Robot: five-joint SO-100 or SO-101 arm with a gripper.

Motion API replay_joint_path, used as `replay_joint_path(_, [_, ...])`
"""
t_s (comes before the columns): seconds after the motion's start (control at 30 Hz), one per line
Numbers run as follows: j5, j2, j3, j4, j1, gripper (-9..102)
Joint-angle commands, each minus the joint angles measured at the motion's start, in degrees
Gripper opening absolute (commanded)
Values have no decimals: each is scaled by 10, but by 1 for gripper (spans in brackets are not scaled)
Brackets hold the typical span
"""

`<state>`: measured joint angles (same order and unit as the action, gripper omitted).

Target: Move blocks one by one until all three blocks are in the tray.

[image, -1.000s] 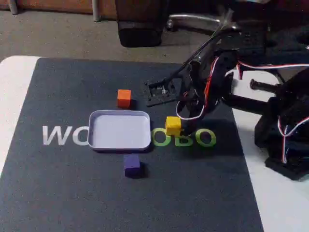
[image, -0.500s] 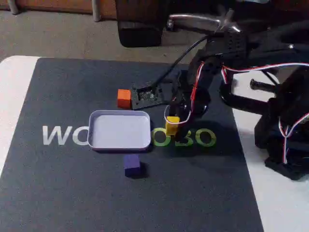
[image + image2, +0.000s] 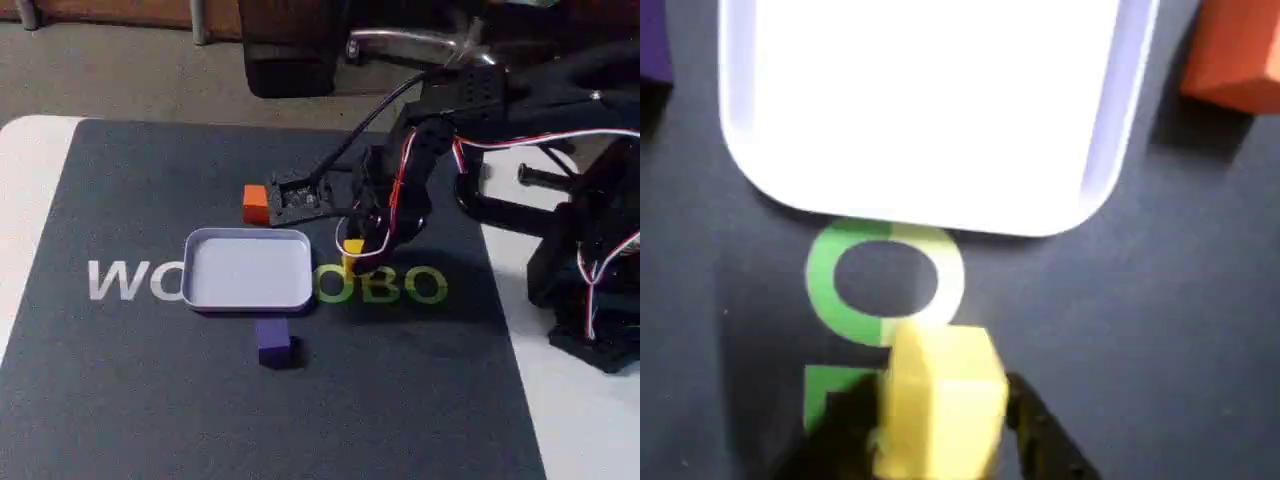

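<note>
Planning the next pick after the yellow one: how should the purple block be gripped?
Come straight down on the purple block and pinch two opposite flat side faces. It sits alone on the mat, just apart from the tray rim, so squeeze across the sides facing away from the tray.

A white table [image 3: 30, 160] is covered by a dark grey printed mat [image 3: 150, 400]. On the mat are set a shallow pale lavender tray [image 3: 247, 270] and small orange [image 3: 256, 203], yellow [image 3: 351, 251] and purple [image 3: 273, 341] matte cubes.
</note>
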<state>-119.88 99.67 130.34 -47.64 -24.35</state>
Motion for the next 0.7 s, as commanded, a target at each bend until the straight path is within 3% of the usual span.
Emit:
replay_joint_path(0.0, [3,3,-29,6,-6,2])
replay_joint_path(0.1, [9,3,-29,14,-7,-8])
replay_joint_path(0.67, [261,-73,-261,16,92,-8])
